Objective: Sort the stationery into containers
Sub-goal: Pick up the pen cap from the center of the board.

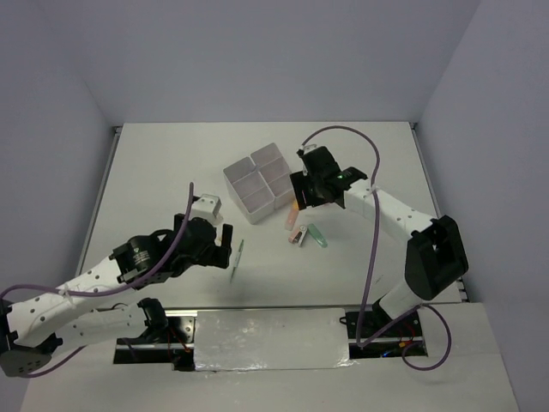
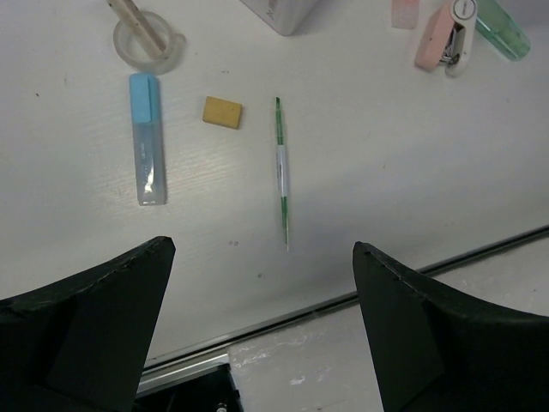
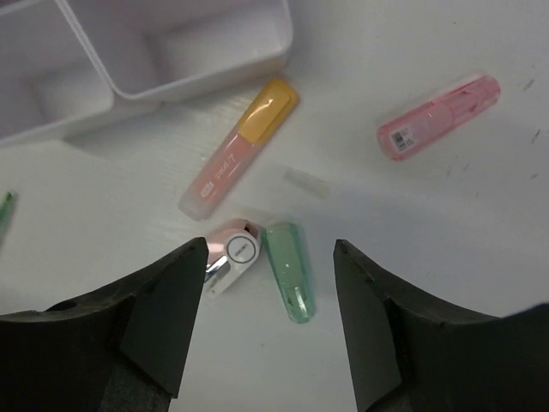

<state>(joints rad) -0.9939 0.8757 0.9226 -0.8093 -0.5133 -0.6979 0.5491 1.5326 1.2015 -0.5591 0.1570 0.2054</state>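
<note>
The white organiser (image 1: 257, 180) with six compartments stands mid-table; its near compartments (image 3: 154, 51) hold nothing that I can see. My right gripper (image 3: 270, 245) is open above a green piece (image 3: 290, 270), with a pink stapler-like item (image 3: 232, 256) beside it. An orange-capped pink highlighter (image 3: 240, 148) and a pink highlighter (image 3: 437, 116) lie further on. My left gripper (image 2: 262, 249) is open over bare table, short of a thin green pen (image 2: 281, 172). A tan eraser (image 2: 222, 112), a blue highlighter (image 2: 147, 137) and a tape roll (image 2: 150, 40) lie left of the pen.
The small white block left of the organiser is the camera mount on my left gripper. A metal rail (image 2: 343, 300) marks the table's near edge under the left gripper. A small clear cap (image 3: 306, 182) lies between the highlighters.
</note>
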